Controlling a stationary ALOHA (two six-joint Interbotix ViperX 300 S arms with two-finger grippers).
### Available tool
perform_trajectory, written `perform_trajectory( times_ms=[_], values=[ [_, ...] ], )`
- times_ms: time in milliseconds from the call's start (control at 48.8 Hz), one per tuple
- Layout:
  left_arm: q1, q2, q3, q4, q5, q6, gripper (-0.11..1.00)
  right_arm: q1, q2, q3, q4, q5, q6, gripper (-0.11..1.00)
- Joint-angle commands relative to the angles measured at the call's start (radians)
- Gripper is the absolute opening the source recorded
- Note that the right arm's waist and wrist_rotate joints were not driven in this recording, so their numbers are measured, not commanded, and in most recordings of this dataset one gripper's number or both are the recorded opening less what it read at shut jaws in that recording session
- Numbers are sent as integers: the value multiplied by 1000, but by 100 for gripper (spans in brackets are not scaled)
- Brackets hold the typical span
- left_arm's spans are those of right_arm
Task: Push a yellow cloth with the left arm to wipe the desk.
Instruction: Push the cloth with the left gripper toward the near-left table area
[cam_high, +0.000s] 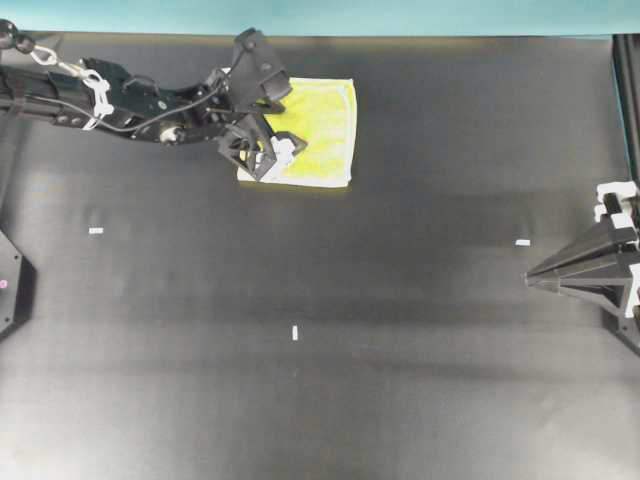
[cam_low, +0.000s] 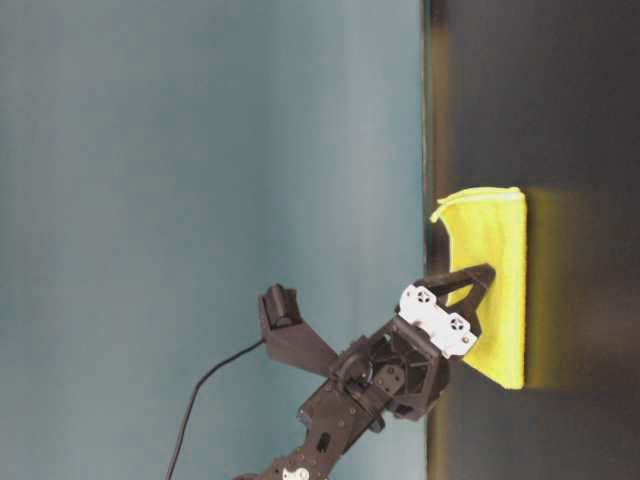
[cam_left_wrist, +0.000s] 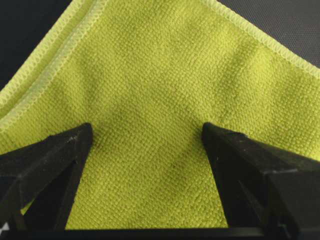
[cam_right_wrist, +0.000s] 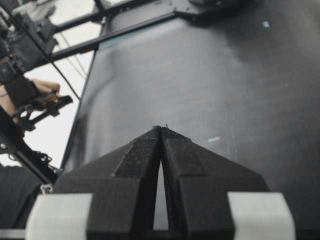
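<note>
Left hand (cam_high: 268, 125), black with white pads, is spread wide over the square pale-yellow terry cloth (cam_high: 318, 135), gripping nothing. The cloth lies flat near the far teal-bordered edge of the matte black desk (cam_high: 400, 300). Judged step: making contact before the push. Next: press down, then sweep. Right hand (cam_high: 535, 277), fully closed and empty, sits well apart; only small white tape marks (cam_high: 295, 333) lie ahead.

a plain teal wall (cam_low: 200, 150) stands behind, evenly lit.
</note>
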Motion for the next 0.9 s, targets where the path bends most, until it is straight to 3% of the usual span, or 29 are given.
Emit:
perform_trajectory(
  times_ms=[0, 369, 881],
  values=[
    [-12, -12, 15, 2, 12, 0, 86, 0, 5, -12, 2, -9, 0, 0],
    [-84, -98, 144, 3, 5, -2, 86, 2, 5, -11, 2, -11, 2, 0],
    [-245, -255, 345, 3, -48, 2, 86, 2, -14, -11, 2, -46, 0, 0]
  ],
)
